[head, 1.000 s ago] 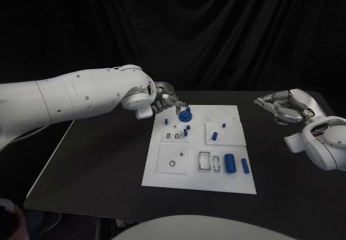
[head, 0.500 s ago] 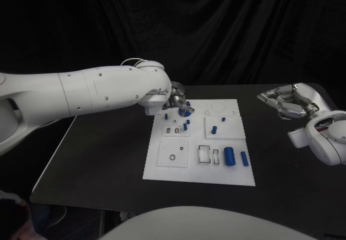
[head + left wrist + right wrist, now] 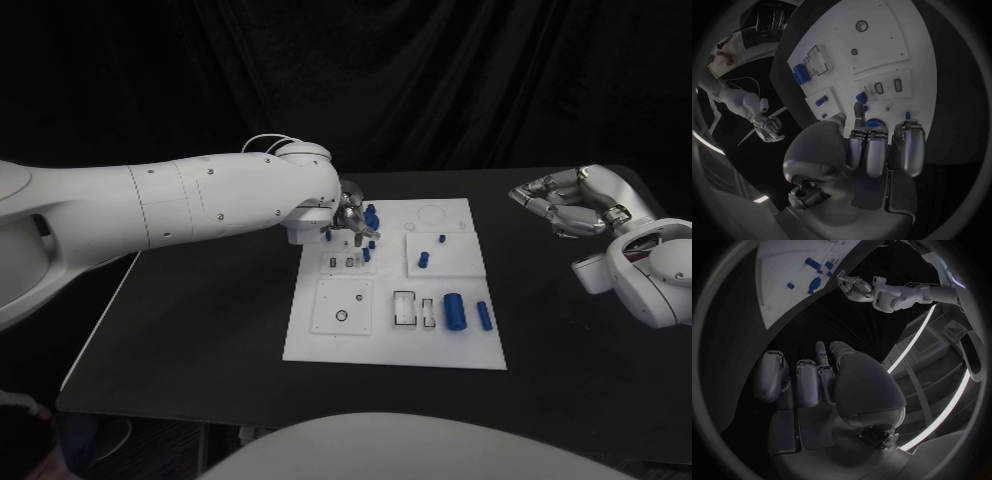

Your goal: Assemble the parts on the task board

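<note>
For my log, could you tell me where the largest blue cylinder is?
In the head view, the large blue cylinder lies near the task board's near right edge, between a white slot and a slimmer blue part.

Black table [image 3: 202, 330] before a dark curtain [image 3: 433, 90].

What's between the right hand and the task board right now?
Nothing: in the head view, only bare black table lies between the right hand, held off to the side, and the task board's right edge.
</note>
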Controlling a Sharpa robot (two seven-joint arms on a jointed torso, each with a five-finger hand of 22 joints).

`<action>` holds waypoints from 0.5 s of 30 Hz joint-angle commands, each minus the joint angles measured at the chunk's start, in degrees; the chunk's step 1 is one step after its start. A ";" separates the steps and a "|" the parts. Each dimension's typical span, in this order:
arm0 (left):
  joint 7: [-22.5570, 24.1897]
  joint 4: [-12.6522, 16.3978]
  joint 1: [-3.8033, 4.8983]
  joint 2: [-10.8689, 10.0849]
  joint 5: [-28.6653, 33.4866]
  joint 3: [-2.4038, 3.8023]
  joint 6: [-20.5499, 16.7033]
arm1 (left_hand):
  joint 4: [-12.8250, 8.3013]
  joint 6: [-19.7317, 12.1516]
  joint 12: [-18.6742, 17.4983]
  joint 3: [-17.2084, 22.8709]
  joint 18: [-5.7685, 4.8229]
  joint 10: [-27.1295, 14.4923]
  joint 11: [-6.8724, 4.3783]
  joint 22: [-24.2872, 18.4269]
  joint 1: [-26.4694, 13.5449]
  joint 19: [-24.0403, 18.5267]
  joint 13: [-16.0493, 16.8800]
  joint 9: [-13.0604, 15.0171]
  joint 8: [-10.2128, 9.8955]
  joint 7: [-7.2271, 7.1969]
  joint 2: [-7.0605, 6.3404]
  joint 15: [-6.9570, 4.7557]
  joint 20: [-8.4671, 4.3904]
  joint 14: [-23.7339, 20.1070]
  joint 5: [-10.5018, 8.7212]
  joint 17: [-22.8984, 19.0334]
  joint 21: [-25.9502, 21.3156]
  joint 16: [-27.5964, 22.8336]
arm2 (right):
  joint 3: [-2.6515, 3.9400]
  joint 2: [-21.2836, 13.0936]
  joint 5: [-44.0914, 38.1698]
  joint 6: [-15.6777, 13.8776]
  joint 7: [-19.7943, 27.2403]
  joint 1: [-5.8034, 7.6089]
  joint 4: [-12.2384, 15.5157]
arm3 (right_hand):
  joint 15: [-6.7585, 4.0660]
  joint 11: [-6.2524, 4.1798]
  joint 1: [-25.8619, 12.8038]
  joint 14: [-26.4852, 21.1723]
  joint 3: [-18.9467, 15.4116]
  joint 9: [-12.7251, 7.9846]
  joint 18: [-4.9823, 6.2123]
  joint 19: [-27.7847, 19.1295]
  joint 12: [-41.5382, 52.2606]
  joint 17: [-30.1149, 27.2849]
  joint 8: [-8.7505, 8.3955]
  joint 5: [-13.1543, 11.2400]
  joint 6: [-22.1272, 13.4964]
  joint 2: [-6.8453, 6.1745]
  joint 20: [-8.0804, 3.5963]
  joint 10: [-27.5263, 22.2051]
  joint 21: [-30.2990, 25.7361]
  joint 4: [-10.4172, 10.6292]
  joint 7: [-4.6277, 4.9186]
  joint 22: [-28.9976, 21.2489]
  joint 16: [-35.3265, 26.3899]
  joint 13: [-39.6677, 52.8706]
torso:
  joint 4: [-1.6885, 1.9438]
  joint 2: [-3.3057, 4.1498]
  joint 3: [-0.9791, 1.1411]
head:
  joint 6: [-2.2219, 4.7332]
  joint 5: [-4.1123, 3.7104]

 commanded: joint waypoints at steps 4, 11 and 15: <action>-0.27 -0.44 -0.62 0.25 -3.00 0.07 -0.46 | -0.25 0.86 0.20 -0.14 -0.85 5.95 0.25 2.96 -0.69 -0.08 15.07 -0.11 -0.61 -0.03 -0.18 -0.06 0.01 5.96 0.03 15.07 -0.20 -0.28 | 0.04 0.05 -1.62 -0.37 -1.49 -0.14 -0.05 | -0.08 -0.22 0.47 2.36 -0.41 0.04 0.47 0.27 -0.25 3.56 -0.29 0.51 0.19 0.06 -0.26 -0.15 -0.18 0.03 0.04 7.90 0.05 3.82 | -0.08 -0.07 -0.01 | 0.00 0.15; -0.29 -0.73 -1.01 0.27 -3.31 0.07 -0.19 | -0.26 1.63 0.20 -0.26 -0.88 5.95 0.17 3.10 -0.94 0.10 15.07 -0.04 -1.07 -0.13 -0.15 -0.10 0.00 5.96 0.03 15.07 -0.19 -0.28 | 0.04 0.28 -1.97 -0.17 -1.89 -0.14 -0.18 | -0.08 -0.22 0.53 2.37 -0.44 0.04 0.48 0.27 -0.30 3.56 -0.31 0.64 0.19 0.03 -0.26 -0.21 -0.23 0.01 0.04 7.88 0.05 3.72 | -0.21 -0.10 -0.09 | 0.00 0.38; 0.09 -1.30 -1.52 0.42 -3.36 0.07 -0.44 | -0.22 1.82 0.20 -0.33 -0.81 5.95 0.16 2.83 -1.08 -0.09 15.07 -0.03 -1.37 -0.15 -0.13 -0.12 -0.02 5.96 0.05 15.07 -0.33 -0.28 | 0.04 0.30 -2.09 0.00 -2.12 -0.14 -0.16 | -0.09 -0.22 0.69 2.38 -0.51 0.03 0.48 0.29 -0.37 3.53 -0.37 0.89 0.11 -0.02 -0.28 -0.30 -0.29 -0.05 0.05 7.87 0.03 3.59 | -0.11 -0.15 -0.05 | 0.00 0.27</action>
